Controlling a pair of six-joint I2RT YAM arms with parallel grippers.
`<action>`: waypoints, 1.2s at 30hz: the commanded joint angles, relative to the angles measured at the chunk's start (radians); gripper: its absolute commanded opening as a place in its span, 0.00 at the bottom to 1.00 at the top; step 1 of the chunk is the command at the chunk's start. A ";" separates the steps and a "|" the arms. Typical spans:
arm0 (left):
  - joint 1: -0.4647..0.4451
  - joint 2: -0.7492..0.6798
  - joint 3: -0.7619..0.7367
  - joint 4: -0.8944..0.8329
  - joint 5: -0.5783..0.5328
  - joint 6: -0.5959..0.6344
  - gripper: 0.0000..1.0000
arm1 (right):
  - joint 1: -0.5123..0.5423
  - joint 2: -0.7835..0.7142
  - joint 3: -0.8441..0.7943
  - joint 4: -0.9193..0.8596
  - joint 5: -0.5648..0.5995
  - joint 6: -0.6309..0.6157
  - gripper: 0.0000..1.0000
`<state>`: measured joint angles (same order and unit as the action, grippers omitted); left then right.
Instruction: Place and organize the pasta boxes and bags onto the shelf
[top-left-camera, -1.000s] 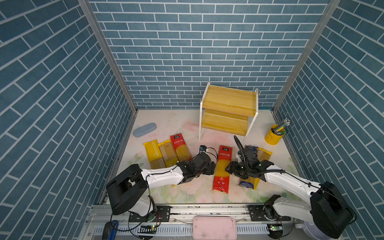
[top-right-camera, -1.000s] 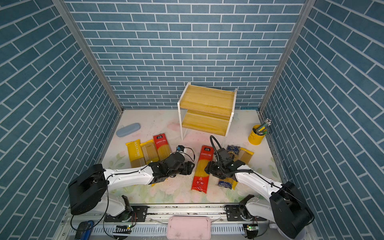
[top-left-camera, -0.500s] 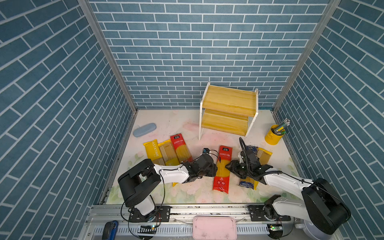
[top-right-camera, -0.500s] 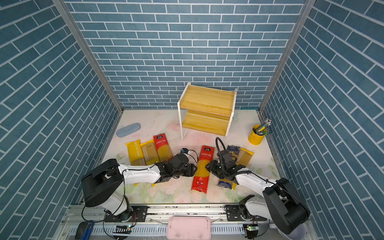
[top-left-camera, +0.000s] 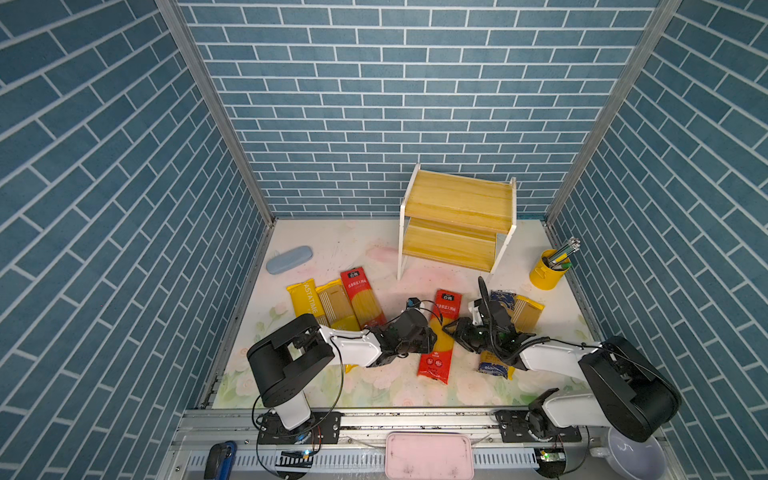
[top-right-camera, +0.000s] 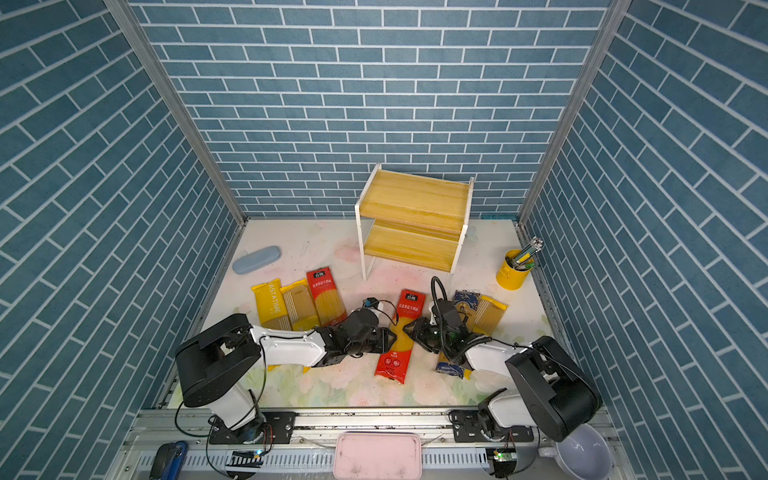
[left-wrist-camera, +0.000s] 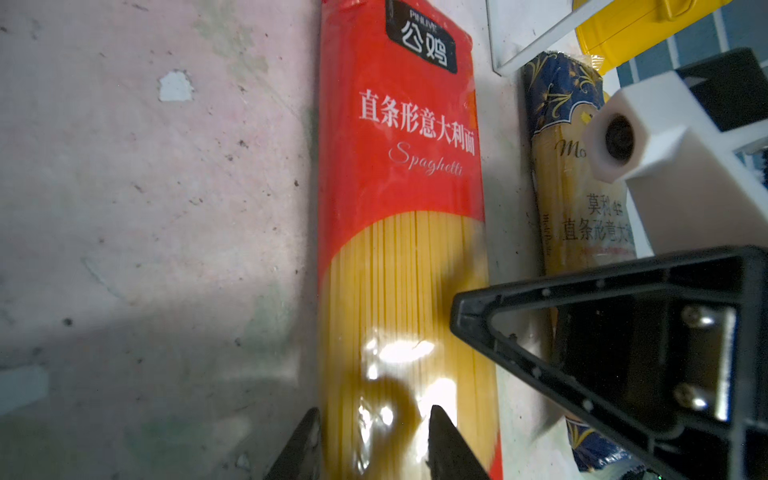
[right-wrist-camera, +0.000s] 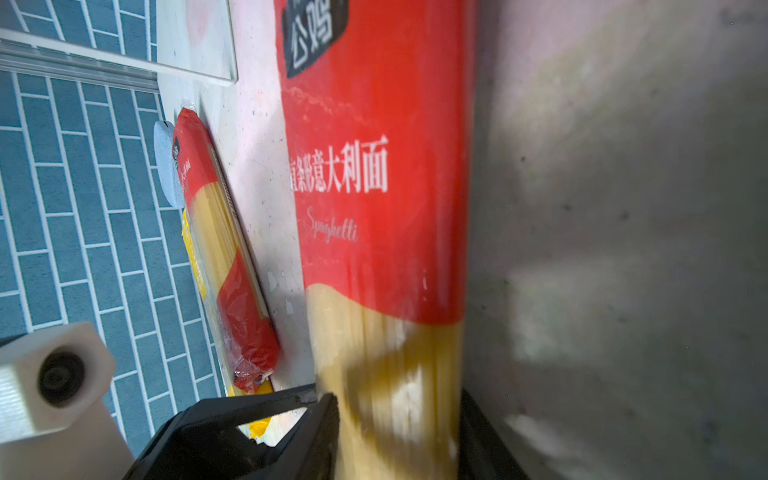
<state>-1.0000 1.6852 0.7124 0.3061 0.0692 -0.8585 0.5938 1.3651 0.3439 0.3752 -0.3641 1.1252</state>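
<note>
On the floral table (top-left-camera: 332, 245), a grey-blue case (top-left-camera: 289, 259) lies far left. Nearer, three flat spaghetti packets lie side by side: a yellow PASTATIME packet (top-left-camera: 305, 301), a tan striped packet (top-left-camera: 334, 305) and a red packet (top-left-camera: 360, 297) with a clear middle. At centre the left hand (top-left-camera: 432, 338), jaws narrow, meets a second red packet (top-left-camera: 446, 305) lying flat. One of its fingers (left-wrist-camera: 303, 444) is at the packet's edge and another on its film; whether it grips cannot be told. The right hand (right-wrist-camera: 397, 401) clasps the same packet across its clear yellow middle. Just right lie a dark blue-ended packet (top-left-camera: 500, 297) and a yellow-tan packet (top-left-camera: 525, 313). The two-tier shelf (top-left-camera: 457, 203) stands at the far side, well apart.
</note>
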 joint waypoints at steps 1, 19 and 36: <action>0.001 0.000 -0.011 0.025 0.006 -0.001 0.42 | 0.010 0.015 0.007 0.042 -0.035 0.002 0.43; 0.069 -0.284 -0.018 -0.150 -0.018 0.109 0.51 | 0.012 -0.112 0.036 0.041 -0.046 0.018 0.10; 0.227 -0.508 -0.144 -0.049 0.085 0.051 0.71 | 0.012 -0.252 0.059 0.065 -0.069 0.036 0.04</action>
<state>-0.7856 1.1889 0.6083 0.1894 0.1184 -0.7811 0.6022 1.1606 0.3454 0.2741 -0.3874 1.1522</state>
